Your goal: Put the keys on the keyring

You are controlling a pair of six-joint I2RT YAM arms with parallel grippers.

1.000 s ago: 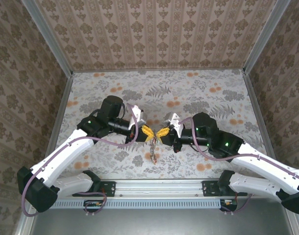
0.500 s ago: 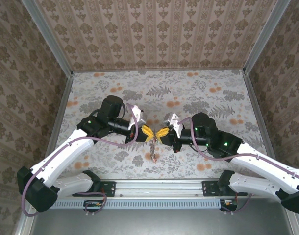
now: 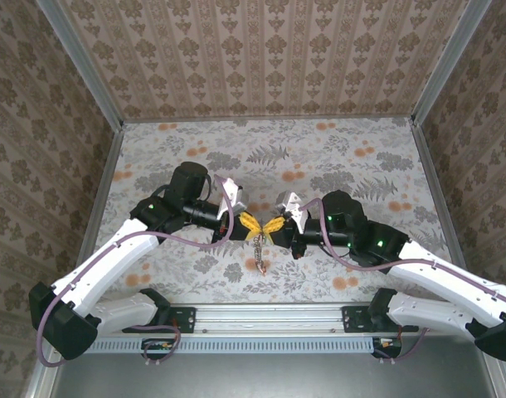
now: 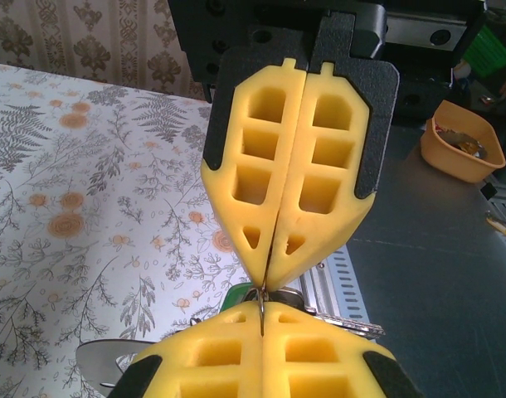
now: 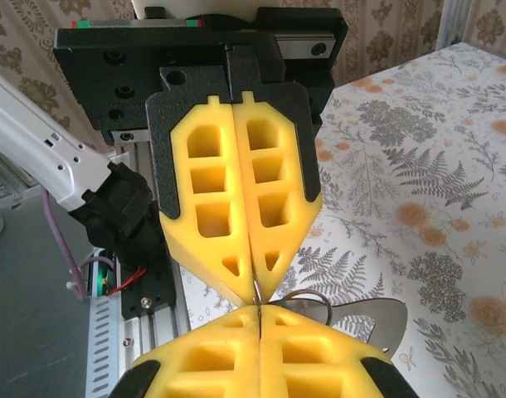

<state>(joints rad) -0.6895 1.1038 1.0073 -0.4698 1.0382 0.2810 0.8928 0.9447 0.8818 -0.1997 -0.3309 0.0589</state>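
Now | left claw (image 3: 251,222) clenched on keyring (image 4: 262,298) | right claw (image 3: 273,224) clenched on keyring | keys (image 3: 259,254) dangling

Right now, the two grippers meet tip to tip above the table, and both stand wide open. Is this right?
Not open: both are shut. The left wrist view shows the left gripper and right gripper with fingers pressed together, pinching the keyring. They do meet tip to tip above the table.
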